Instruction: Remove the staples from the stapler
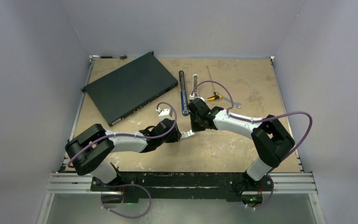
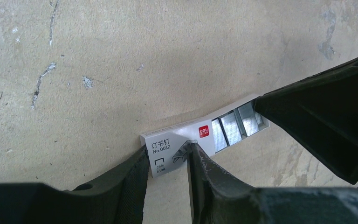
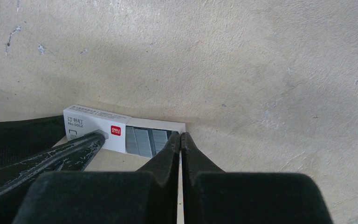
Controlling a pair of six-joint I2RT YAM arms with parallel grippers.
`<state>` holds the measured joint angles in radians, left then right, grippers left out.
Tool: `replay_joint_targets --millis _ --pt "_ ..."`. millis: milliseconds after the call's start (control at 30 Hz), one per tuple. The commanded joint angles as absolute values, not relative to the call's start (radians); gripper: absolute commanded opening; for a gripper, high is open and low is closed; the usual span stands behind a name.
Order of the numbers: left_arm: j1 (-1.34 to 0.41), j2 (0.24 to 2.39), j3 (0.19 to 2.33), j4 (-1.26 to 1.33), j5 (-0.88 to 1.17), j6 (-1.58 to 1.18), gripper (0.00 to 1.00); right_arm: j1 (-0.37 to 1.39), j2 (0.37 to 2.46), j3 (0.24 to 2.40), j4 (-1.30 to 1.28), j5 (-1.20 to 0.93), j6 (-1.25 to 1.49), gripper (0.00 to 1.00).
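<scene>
White staple box at left tool's part-open jaws; staples exposed in its slid-out tray, tray end touched by clenched right tool. Stapler laid open beyond; black rack unit, screwdriver nearby on worktop.

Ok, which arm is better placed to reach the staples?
Probably the right: its shut jaws sit by the exposed staples, while the left jaws are still part open at the box.

Staples look shiny metal, box seemingly smooth card, tabletop rough matt.
</scene>
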<state>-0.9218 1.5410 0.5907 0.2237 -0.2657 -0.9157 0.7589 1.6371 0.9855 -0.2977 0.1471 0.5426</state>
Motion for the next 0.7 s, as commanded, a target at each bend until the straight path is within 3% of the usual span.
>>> replay_joint_targets --millis 0,667 --pt "-0.922 1.562 0.600 0.231 -0.253 -0.903 0.33 0.780 1.631 0.995 -0.262 0.152 0.597 0.00" --pt "-0.934 1.568 0.589 0.244 -0.255 -0.928 0.33 0.822 1.621 0.945 -0.242 0.171 0.703 0.00"
